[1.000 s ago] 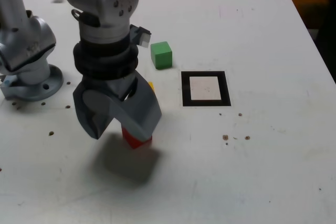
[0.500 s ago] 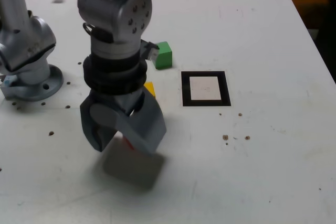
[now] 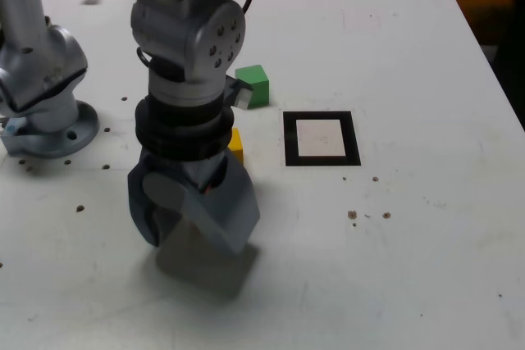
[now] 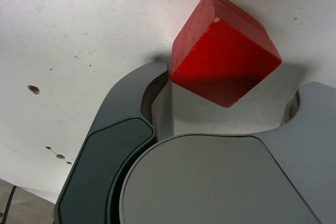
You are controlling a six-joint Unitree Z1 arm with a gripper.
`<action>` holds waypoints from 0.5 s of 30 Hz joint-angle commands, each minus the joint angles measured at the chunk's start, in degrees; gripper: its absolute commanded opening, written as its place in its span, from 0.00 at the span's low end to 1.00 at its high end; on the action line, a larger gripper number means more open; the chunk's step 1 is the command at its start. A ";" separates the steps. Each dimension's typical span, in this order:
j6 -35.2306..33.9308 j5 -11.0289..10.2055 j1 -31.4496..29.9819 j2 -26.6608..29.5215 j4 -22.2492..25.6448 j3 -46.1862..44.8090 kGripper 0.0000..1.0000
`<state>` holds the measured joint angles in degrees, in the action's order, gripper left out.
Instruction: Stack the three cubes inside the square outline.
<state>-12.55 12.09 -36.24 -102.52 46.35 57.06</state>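
Standing empty: square outline (image 3: 321, 138), no cube stacked, all three left to place. Gripper (image 3: 193, 220) lowered over red cube (image 4: 223, 59), jaws spread wide, not clamped; cube sits between them, contact unclear. Exterior view: red cube hidden under gripper, at 8 o'clock from outline. Yellow cube (image 3: 235, 143) at 9 o'clock, green cube (image 3: 253, 84) at 10 o'clock.

the arm points its gripper (image 3: 190, 231) straight down, jaws apparently spread apart.

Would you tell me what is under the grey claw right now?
The small red cube sits on the white table between the open claw's jaws; the exterior view hides it.
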 commanded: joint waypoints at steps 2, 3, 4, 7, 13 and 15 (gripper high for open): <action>0.14 0.18 0.11 -0.58 -0.40 -0.37 0.85; 0.16 0.18 0.20 -0.74 -0.54 -0.48 0.85; 0.19 0.18 0.30 -0.92 -0.70 -0.59 0.85; 0.36 0.15 0.68 -1.44 -1.14 -0.87 0.85; 0.98 0.13 1.67 -2.47 -2.23 -1.12 0.85; 1.19 0.13 1.90 -2.76 -2.52 -1.04 0.85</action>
<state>-11.51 12.19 -34.58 -104.27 44.36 56.16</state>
